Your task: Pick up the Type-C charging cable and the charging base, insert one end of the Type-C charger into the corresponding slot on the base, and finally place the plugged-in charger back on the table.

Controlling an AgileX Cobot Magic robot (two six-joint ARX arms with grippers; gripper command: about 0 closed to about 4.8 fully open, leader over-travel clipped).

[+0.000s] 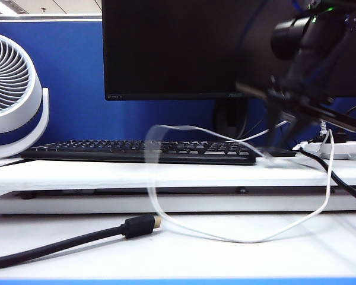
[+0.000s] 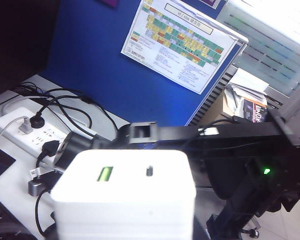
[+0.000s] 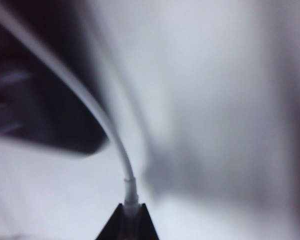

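The charging base [image 2: 125, 200], a white block, fills the near part of the left wrist view. Its face shows a green port [image 2: 105, 173] and the small dark slot [image 2: 149, 171]. My left gripper [image 2: 122, 222] is shut on it, its fingers hidden behind the block. In the right wrist view my right gripper [image 3: 131, 212] is shut on the plug end of the thin white Type-C charging cable [image 3: 97, 107]. In the exterior view the cable [image 1: 243, 240] loops down onto the table [image 1: 255, 261], and the right arm [image 1: 311, 53] hangs blurred at the upper right. The left arm is out of that view.
A thick black cable with a gold-tipped plug [image 1: 139, 225] lies at the table's front left. A raised shelf [image 1: 166, 175] carries a black keyboard [image 1: 136, 151], a monitor [image 1: 184, 47] and a white fan [image 1: 12, 89]. A white power strip [image 1: 344, 148] with tangled black cords sits at the right.
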